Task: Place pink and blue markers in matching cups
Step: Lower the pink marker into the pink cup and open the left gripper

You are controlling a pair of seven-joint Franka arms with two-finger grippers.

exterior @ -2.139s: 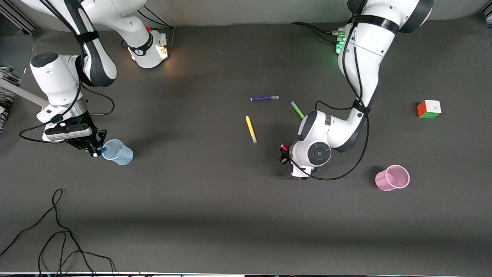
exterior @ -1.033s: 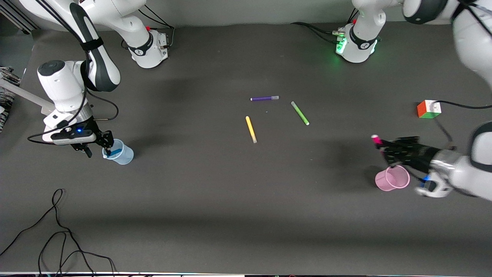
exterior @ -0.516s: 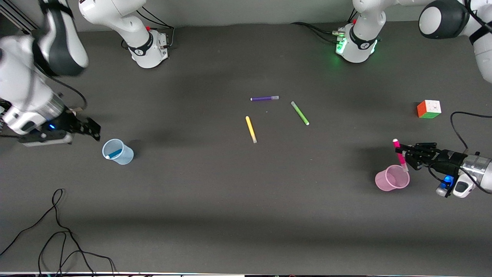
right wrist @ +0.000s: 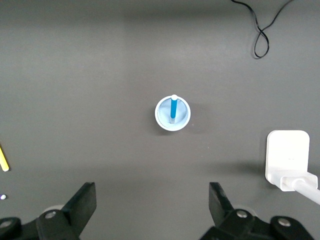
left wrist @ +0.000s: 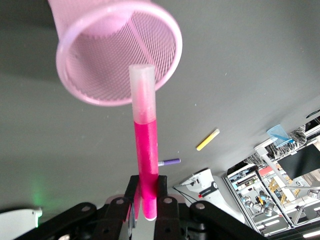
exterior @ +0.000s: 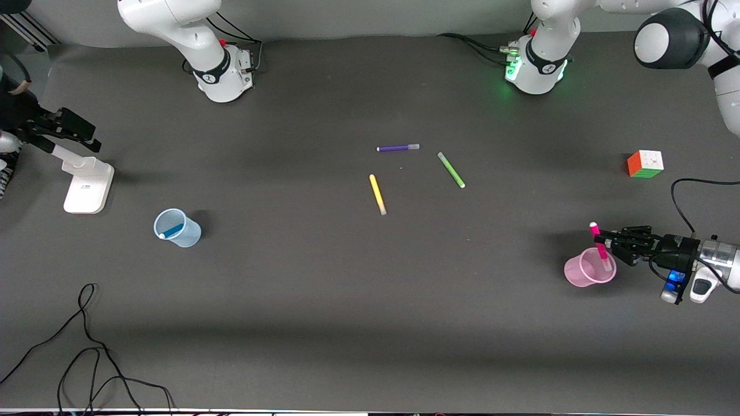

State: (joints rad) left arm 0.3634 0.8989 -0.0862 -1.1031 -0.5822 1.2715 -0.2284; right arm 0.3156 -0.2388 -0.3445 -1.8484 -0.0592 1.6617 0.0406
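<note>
The translucent pink plastic cup [exterior: 589, 268] stands nearest the front camera, toward the left arm's end of the table. The left gripper [exterior: 607, 245] hangs over the cup's rim with its fingers [left wrist: 163, 192] clamped narrowly on the magenta-pink felt-tip marker [exterior: 599, 244]. The marker's long axis runs steeply down toward the cup's mouth; its translucent capped end [left wrist: 142, 90] points at the opening, and its other end sticks up above the fingers.

Toward the right arm's end, the pale blue translucent cup [exterior: 176, 227] stands upright with the bright blue marker [exterior: 170, 233] inside it, leaning against the wall, white end [right wrist: 174, 98] up at the rim.

Farther from the camera, mid-table, lie a yellow pen [exterior: 377, 195], a green pen [exterior: 451, 170] and a purple pen [exterior: 398, 148], well apart from both cups. A multicoloured puzzle cube [exterior: 645, 163] sits toward the left arm's end.

The right gripper [right wrist: 152, 205] hangs high over the table above the blue cup, its fingers spread wide and holding nothing.
</note>
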